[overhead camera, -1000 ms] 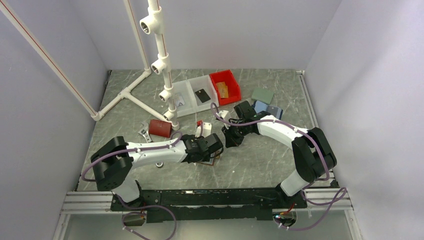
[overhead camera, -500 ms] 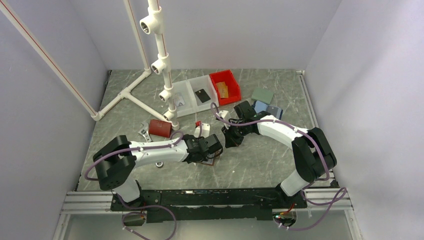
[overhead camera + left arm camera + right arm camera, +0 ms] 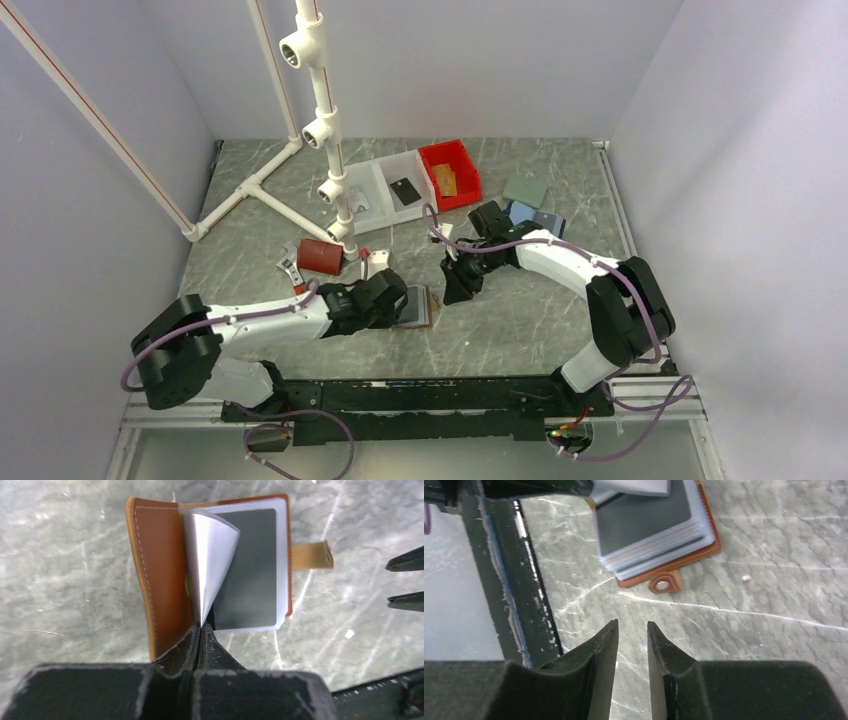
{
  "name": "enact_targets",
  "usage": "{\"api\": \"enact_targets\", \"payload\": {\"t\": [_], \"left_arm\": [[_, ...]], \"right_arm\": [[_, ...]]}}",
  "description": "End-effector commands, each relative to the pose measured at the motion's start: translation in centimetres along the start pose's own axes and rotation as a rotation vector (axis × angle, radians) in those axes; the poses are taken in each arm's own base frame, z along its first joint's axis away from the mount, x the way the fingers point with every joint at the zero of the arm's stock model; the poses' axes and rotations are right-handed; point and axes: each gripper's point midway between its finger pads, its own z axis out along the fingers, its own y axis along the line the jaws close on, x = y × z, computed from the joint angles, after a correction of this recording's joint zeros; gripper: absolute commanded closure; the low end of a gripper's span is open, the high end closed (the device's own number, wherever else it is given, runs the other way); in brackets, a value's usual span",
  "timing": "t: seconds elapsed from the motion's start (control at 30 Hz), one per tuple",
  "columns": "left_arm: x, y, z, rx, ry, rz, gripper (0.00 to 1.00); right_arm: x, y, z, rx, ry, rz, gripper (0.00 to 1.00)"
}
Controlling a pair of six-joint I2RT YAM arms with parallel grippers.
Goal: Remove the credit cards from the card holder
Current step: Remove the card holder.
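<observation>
The brown leather card holder [image 3: 420, 308] lies open on the table, its strap [image 3: 311, 556] pointing right. A dark grey credit card [image 3: 252, 565] shows in the top clear sleeve of the stack [image 3: 659, 555]. My left gripper [image 3: 201, 627] is shut on the near edge of one pale sleeve leaf [image 3: 210, 555], which curls up off the stack. I cannot tell whether a card is in that leaf. My right gripper [image 3: 632, 625] stands open just right of the strap's snap [image 3: 664, 584], with nothing between its fingers. A black card [image 3: 404, 190] lies in a clear bin.
Behind stand clear bins [image 3: 372, 196], a red bin [image 3: 450, 172] and a white pipe frame [image 3: 325, 130]. A dark red box [image 3: 320, 256] sits left of the holder. A blue case [image 3: 535, 218] and a green pad [image 3: 525, 190] lie at the right. The black base rail [image 3: 499, 580] runs close by.
My left arm has drawn back leftward and its gripper has shut on the sleeve leaf. The holder now lies open in plain sight. My right gripper has opened a little.
</observation>
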Motion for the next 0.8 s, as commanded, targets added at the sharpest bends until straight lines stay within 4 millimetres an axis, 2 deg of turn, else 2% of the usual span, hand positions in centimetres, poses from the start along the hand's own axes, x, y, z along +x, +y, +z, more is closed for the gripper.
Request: {"api": "enact_targets", "payload": {"t": [0.0, 0.17, 0.27, 0.4, 0.53, 0.7, 0.77], "left_arm": [[0.0, -3.8, -1.2, 0.230, 0.011, -0.133, 1.00], [1.1, -4.8, -1.6, 0.329, 0.050, -0.226, 1.00], [2.1, -4.3, -1.4, 0.340, 0.070, -0.273, 1.00], [3.3, -1.8, -1.0, 0.261, 0.073, -0.326, 1.00], [3.5, 0.2, -1.1, 0.195, 0.049, -0.352, 1.00], [3.0, 1.9, -1.5, 0.115, 0.020, -0.338, 0.84], [3.0, 2.4, -1.7, 0.092, 0.015, -0.329, 0.83]], "right_arm": [[-2.8, 2.3, -1.4, -0.085, -0.093, -0.094, 0.69], [-3.0, 3.0, -1.1, -0.131, -0.114, -0.063, 0.70], [-3.0, 3.3, -0.6, -0.146, -0.116, -0.025, 0.71], [-3.0, 3.8, 0.5, -0.170, -0.121, 0.035, 0.72], [-2.9, 4.1, 1.9, -0.174, -0.110, 0.074, 0.72], [-2.2, 5.0, 3.7, -0.190, -0.059, 0.085, 0.72], [-2.0, 4.9, 4.3, -0.167, -0.040, 0.091, 0.72]]}}
